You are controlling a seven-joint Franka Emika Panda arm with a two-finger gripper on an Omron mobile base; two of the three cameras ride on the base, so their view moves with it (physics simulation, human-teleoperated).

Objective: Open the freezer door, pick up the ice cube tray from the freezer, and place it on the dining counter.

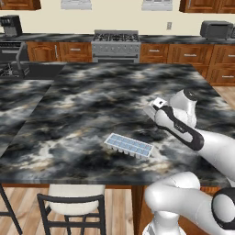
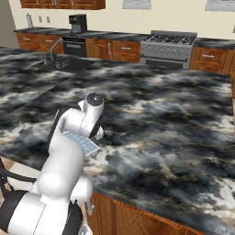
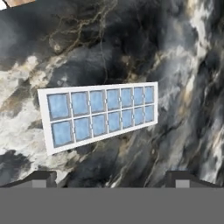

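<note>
The ice cube tray (image 3: 99, 116) sits flat on the dining counter (image 1: 69, 110), cells up, near the desk's front edge and just left of the arm in the left base view. The end effector (image 3: 112, 177) hangs above it w/ jaws spread wide and nothing in them; both tips stand clear of the tray on either side, no contact.

Handling-wise: looks like a light, thin plastic thing, prob fairly stiff but could twist a bit if taken by one end. Pale blue cells could be ice or water, can't really tell from the render, so it's best kept level. Smooth rims + polished stone desk = it'll likely slide if nudged. Best hold imo is across the short width, at mid-length, pinching the two long rims.
</note>
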